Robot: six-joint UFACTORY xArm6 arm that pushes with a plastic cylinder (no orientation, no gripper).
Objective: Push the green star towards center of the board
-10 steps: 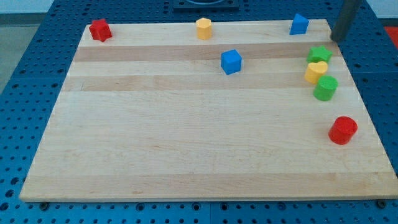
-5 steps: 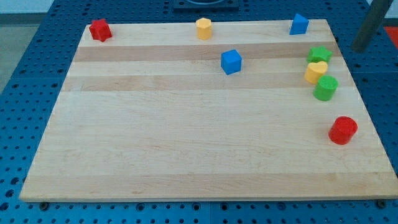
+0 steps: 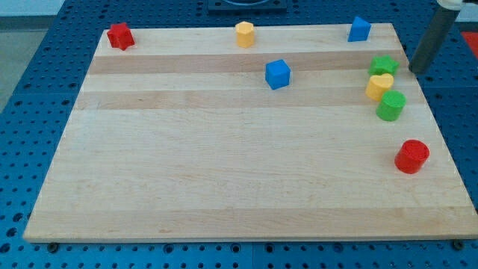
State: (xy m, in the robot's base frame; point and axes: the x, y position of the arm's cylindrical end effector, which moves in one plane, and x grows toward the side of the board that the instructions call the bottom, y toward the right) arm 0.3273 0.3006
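My tip, a bare rod with no end effector state to tell, is seen just right of the green star, judged light, rigid, best pushed on its right face

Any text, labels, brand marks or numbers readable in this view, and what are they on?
None readable: no writing shows on the wooden board, on the blocks, including the green star, or on my tip, which sits just to the view's right of that star.

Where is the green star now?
The green star sits near the board's right edge toward the view's top, touching the yellow heart below it; my tip is just right.
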